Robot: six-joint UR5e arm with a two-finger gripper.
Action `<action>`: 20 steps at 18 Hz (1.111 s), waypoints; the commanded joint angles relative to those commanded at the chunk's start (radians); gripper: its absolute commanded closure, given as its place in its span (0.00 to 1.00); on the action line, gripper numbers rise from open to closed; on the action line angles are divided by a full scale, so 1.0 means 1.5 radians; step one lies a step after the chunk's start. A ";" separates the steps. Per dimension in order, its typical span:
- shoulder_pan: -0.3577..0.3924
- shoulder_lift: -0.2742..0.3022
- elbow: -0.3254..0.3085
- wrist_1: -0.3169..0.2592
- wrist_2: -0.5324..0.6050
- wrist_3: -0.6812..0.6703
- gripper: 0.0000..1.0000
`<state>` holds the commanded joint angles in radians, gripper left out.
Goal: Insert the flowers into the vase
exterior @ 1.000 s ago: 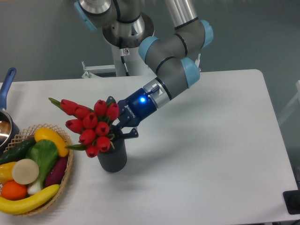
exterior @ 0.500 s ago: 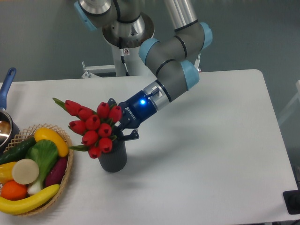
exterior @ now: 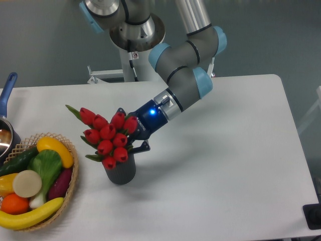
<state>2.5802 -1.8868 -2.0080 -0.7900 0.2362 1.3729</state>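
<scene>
The flowers (exterior: 108, 138), a bunch of red tulips with green leaves, lean to the upper left over the mouth of the vase (exterior: 121, 171), a small dark grey cylinder on the white table. Their stems are hidden behind the blooms, so I cannot tell how deep they reach into the vase. My gripper (exterior: 133, 139) comes in from the upper right with a blue light on its wrist. It is part open around the flowers' stems just above the vase rim.
A woven basket (exterior: 70, 186) of fruit and vegetables stands at the left front, close to the vase. A pot with a blue handle (exterior: 6, 98) sits at the left edge. The arm's base (exterior: 134, 35) rises behind the table.
The bunch has swung to the right and more upright over the vase, moving with the gripper. The vase has stayed in place.
</scene>
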 joint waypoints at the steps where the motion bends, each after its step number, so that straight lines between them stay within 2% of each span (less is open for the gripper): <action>1: 0.001 0.001 0.001 0.000 0.000 0.006 0.20; 4: 0.001 0.001 -0.001 0.000 0.000 0.009 0.12; 6: 0.001 0.003 -0.001 0.000 0.000 0.010 0.01; 8: 0.001 0.005 -0.002 0.000 0.001 0.010 0.00; 11: 0.001 0.025 -0.001 0.001 0.081 0.012 0.00; 15: 0.003 0.055 0.001 0.000 0.125 0.011 0.00; 18: 0.005 0.075 0.006 0.000 0.207 0.012 0.00; 20: 0.006 0.089 0.004 0.000 0.221 0.011 0.00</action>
<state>2.5893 -1.7535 -2.0018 -0.7900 0.5675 1.3898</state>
